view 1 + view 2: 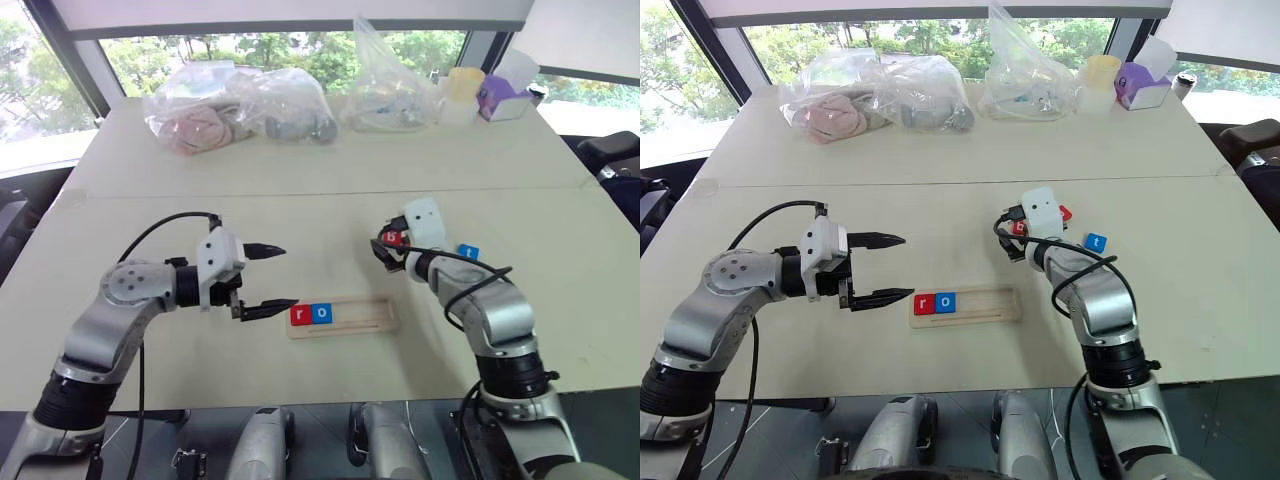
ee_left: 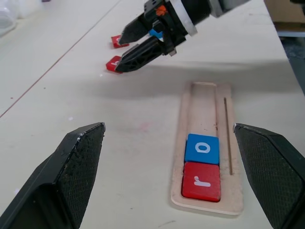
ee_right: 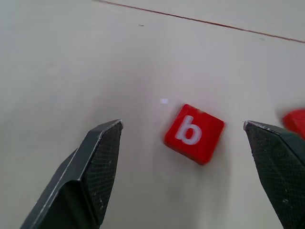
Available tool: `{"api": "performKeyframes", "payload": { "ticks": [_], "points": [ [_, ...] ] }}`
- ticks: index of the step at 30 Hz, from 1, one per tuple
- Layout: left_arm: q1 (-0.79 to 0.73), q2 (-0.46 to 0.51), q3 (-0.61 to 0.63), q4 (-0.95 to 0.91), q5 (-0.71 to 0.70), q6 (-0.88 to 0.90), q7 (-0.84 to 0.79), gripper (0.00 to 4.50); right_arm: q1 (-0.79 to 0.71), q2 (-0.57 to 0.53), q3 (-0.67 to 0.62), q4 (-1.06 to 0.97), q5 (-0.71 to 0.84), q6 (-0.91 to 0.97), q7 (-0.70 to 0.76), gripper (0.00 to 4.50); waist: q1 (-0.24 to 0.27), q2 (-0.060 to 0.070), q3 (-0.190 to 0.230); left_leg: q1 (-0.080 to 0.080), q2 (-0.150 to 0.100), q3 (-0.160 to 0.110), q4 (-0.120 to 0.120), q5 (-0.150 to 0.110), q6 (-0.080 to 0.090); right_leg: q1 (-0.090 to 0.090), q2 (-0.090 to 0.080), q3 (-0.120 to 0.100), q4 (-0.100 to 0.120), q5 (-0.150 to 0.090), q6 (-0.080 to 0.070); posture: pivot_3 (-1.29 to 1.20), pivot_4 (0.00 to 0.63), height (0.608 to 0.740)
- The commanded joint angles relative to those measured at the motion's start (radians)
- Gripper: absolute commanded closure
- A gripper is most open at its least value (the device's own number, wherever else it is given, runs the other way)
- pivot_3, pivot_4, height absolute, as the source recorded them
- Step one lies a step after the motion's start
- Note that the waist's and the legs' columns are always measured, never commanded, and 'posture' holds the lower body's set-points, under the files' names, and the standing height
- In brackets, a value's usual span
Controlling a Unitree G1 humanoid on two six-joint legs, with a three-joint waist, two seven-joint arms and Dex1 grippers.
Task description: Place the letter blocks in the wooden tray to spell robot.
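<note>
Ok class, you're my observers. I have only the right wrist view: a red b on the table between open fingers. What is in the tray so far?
Observer: The wooden tray holds a red r and a blue o, side by side at the end nearer the left arm.
Operator: Where is the t?
Observer: The blue t lies on the table, to the right of the right gripper.
Operator: And the other arm?
Observer: The left gripper hangs near the tray's r end, open and empty.
</note>
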State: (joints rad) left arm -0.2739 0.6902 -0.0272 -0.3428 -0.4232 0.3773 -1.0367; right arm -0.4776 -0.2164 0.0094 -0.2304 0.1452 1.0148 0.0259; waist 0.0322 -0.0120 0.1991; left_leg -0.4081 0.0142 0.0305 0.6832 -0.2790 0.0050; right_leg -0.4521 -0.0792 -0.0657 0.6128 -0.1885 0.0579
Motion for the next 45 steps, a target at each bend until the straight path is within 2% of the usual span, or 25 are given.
{"api": "performKeyframes", "payload": {
  "ticks": [1, 12, 40, 43, 45],
  "points": [
    [0.017, -0.003, -0.001, -0.072, -0.012, 0.017, 0.03, 0.02, -0.023, 0.056, -0.044, -0.009, -0.043, 0.006, -0.091, 0.36, -0.006, 0.0, 0.0, 0.0, 0.0, 0.0, 0.0, 0.0, 0.0, 0.0, 0.0, 0.0, 0.0, 0.0, 0.0, 0.0, 0.15, 0.74],
    [0.055, 0.006, 0.017, -0.109, -0.007, 0.017, 0.06, 0.02, -0.083, 0.173, -0.13, 0.186, -0.027, -0.061, -0.121, 0.36, -0.045, 0.0, 0.0, 0.002, 0.0, -0.001, 0.0, 0.0, 0.0, 0.001, 0.001, 0.0, 0.002, 0.0, 0.001, 0.0, 0.15, 0.74],
    [0.072, -0.003, 0.005, -0.102, 0.015, -0.008, 0.11, 0.02, -0.113, 0.217, -0.051, 0.316, -0.062, -0.146, -0.091, 0.36, -0.052, 0.0, -0.001, 0.003, 0.001, -0.001, 0.0, 0.0, 0.0, 0.001, 0.001, 0.0, 0.002, 0.0, 0.001, 0.0, 0.15, 0.74],
    [0.061, -0.003, 0.003, -0.095, 0.017, -0.006, 0.113, 0.0, -0.108, 0.215, -0.038, 0.309, -0.068, -0.139, -0.088, 1.23, -0.052, 0.0, -0.001, 0.003, 0.001, -0.001, 0.0, 0.0, 0.0, 0.001, 0.001, 0.0, 0.002, 0.0, 0.001, 0.0, 0.15, 0.74],
    [0.057, -0.001, 0.005, -0.095, 0.015, -0.002, 0.113, 0.0, -0.097, 0.211, -0.027, 0.294, -0.076, -0.127, -0.081, 2.25, -0.053, 0.0, -0.001, 0.003, 0.001, -0.001, 0.0, 0.0, 0.0, 0.001, 0.002, 0.0, 0.002, 0.0, 0.001, 0.0, 0.15, 0.74]
  ]
}}
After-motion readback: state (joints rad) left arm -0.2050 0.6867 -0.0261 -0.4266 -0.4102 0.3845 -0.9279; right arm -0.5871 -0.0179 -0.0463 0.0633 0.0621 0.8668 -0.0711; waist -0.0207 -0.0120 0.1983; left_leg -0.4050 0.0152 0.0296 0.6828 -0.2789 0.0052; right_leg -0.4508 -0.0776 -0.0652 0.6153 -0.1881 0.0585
